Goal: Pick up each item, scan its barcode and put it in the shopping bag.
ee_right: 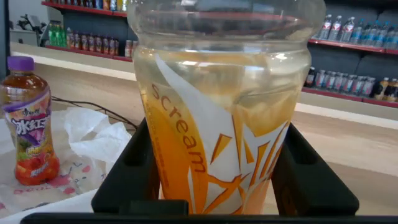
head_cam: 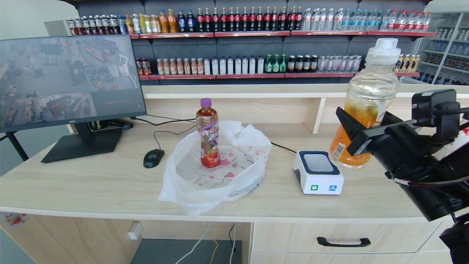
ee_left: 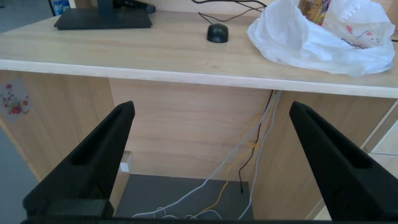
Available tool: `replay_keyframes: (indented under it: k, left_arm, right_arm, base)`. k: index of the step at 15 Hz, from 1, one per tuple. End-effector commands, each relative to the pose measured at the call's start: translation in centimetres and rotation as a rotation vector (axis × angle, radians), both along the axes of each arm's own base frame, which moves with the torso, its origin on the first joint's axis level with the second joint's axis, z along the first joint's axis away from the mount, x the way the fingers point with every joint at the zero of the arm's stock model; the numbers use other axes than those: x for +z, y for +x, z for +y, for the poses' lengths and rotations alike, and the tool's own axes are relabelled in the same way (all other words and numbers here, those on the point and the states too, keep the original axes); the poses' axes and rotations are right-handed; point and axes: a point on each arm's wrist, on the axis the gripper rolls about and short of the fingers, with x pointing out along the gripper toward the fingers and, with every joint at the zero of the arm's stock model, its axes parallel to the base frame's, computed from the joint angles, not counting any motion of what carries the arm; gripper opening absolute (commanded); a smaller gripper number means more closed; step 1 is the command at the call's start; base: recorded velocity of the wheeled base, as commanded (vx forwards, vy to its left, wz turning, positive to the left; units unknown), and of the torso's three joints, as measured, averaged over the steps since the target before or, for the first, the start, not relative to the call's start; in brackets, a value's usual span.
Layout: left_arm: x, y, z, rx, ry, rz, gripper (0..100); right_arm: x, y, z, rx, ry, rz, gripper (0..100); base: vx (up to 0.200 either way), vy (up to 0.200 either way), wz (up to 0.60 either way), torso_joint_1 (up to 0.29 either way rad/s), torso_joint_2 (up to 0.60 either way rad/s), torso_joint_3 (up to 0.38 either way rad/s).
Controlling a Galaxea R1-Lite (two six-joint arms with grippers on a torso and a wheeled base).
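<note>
On a wooden counter (head_cam: 91, 183) before stocked shelves (head_cam: 253, 34), our right gripper (head_cam: 352, 136) is closed around the orange bottle (head_cam: 366, 99), which is upright just right of the scanner (head_cam: 318, 176). The right wrist view adds both fingers (ee_right: 127, 174) pressed to its sides. The purple-capped bottle (head_cam: 208, 135) stands in the bag (head_cam: 176, 172). From the left wrist view we see our left gripper (ee_left: 210, 107) spread wide and empty below the counter edge, with cables (ee_left: 252, 144) beyond.

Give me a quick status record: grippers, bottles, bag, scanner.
right gripper: shut on orange drink bottle
left gripper: open, empty, low, facing the counter front
purple-capped bottle: upright in shopping bag
barcode scanner: on counter, between shopping bag and orange drink bottle
pending: orange drink bottle not yet bagged
</note>
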Motion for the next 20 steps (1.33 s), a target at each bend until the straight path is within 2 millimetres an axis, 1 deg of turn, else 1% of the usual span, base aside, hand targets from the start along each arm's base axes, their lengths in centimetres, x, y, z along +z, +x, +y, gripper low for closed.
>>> replay_keyframes:
  k: [1,2,5,9,14,16,20]
  left_arm:
    - [0.0,0.0,0.0,0.000,0.001,-0.001,100]
    - [0.0,0.0,0.0,0.000,0.001,0.000,100]
    - [0.0,0.0,0.0,0.000,0.001,-0.001,100]
    - [0.0,0.0,0.0,0.000,0.001,-0.003,100]
    - [0.0,0.0,0.0,0.001,-0.002,-0.003,100]
    - [0.0,0.0,0.0,0.000,-0.002,0.000,100]
    - [0.0,0.0,0.0,0.001,-0.004,-0.001,100]
  right_arm:
    - [0.4,-0.4,-0.1,0.011,0.030,-0.009,0]
    - [0.5,-0.3,-0.1,0.028,0.076,-0.002,0]
    - [0.3,0.1,-0.3,0.036,0.138,0.019,0]
    - [-0.2,1.1,-0.1,0.031,0.129,0.033,0]
    - [-1.8,2.4,0.5,0.038,0.100,0.084,0]
    - [-2.2,3.2,0.8,0.040,0.099,0.094,0]
    - [-2.5,3.8,1.0,0.038,0.100,0.099,0]
  base:
    - [0.000,0.000,0.00,0.000,0.00,0.000]
    - [0.000,0.000,0.00,0.000,0.00,0.000]
    - [0.000,0.000,0.00,0.000,0.00,0.000]
    - [0.000,0.000,0.00,0.000,0.00,0.000]
    - [0.000,0.000,0.00,0.000,0.00,0.000]
    - [0.000,0.200,0.00,0.000,0.00,0.007]
    - [0.000,0.200,0.00,0.006,0.00,0.000]
